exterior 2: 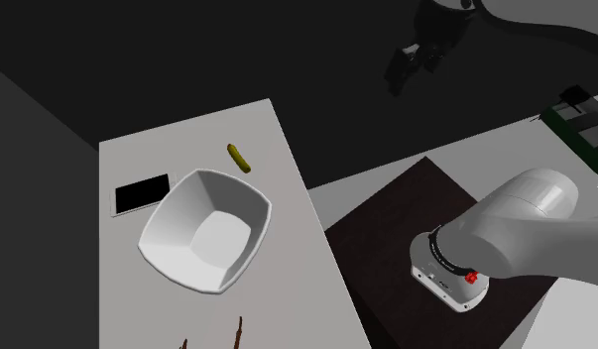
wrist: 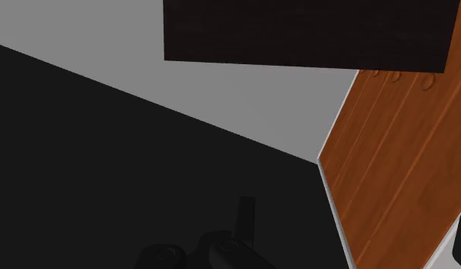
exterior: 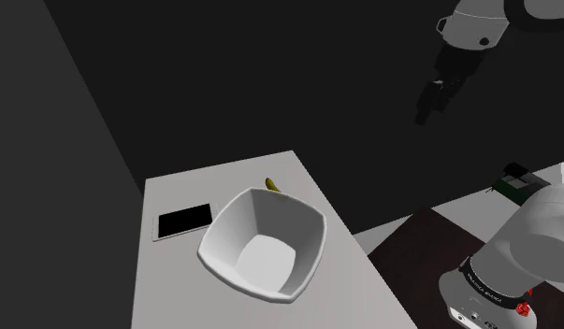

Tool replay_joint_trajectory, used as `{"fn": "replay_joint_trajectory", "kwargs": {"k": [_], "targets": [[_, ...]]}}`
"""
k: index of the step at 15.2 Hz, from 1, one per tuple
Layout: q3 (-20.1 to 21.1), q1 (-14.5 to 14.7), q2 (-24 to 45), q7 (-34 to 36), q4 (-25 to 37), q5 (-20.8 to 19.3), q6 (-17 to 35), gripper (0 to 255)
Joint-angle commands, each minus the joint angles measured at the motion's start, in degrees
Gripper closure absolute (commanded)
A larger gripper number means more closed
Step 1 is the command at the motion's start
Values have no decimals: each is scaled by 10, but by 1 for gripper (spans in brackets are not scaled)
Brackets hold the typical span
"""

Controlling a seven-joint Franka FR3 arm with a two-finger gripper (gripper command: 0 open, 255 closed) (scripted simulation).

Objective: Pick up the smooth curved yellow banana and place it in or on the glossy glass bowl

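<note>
Grey tabletop (exterior: 167, 280) carries a white bowl (exterior: 228, 234) near its middle. The black gripper (exterior: 427, 110) hangs high, well apart from the tabletop; whether released or clenched cannot be told. The yellow banana (exterior: 271, 185) lies on the tabletop just beside the bowl's rim.

place: home room, likely | signs: table (exterior: 177, 290) bearing bowl (exterior: 270, 220), banana (exterior: 271, 185), phone (exterior: 184, 221) | wooden panel (wrist: 397, 168)

The pale table (exterior: 167, 290) bears a white bowl (exterior: 263, 243) at its middle, a yellow banana (exterior: 271, 185) just behind it toward the far edge, a dark-screened phone (exterior: 183, 221) beside the bowl, and thin brown sticks (exterior 2: 237, 332) by the near edge.
</note>
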Motion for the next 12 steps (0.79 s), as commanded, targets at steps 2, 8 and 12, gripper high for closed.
{"fn": "replay_joint_trajectory", "kwargs": {"k": [2,8,12], "targets": [[11,3,10,11,-3,7,11,0],[76,18,81,78,-3,38,81,0],[120,24,142,124,11,50,126,0]]}}
